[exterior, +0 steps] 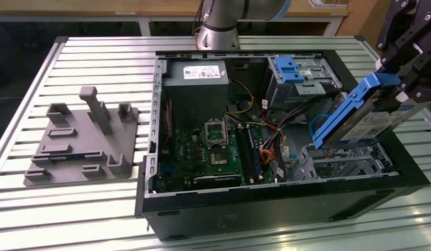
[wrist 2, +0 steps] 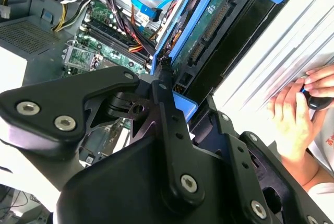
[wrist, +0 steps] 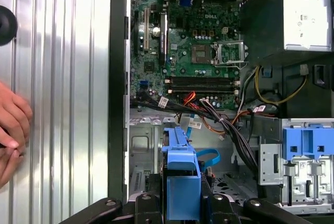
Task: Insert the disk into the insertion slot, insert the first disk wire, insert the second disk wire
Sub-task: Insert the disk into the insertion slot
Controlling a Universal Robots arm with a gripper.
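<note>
Underneath everything, a slatted silver aluminium table, with pale wooden furniture behind it at the far edge of the exterior view. Toward the exterior view's left, on the slats, a grey plastic fixture plate with upright posts. Just beside it, an open black computer case lying on its side, baring a green motherboard, a grey power supply box with a white label, and a taller grey metal cage bearing a blue plastic clip. Outside the case wall, resting on the slats in the first wrist view, a person's hand.

Cut off at the top of the exterior view: the arm's silver column. Partly hidden behind the case's near wall: the boxy silver perforated sheet-metal insertion slot. Buried under tangled coloured cables: the case floor between motherboard and cages. Hard to tell whether the carried drive's lower edge touches the slot's rim or hangs just clear of it.

Black linkage gripper, clamped on the flat silver disk in its bright blue plastic carrier. Held tilted, high end toward the exterior view's right, low end right over the insertion slot, not seated inside.
</note>
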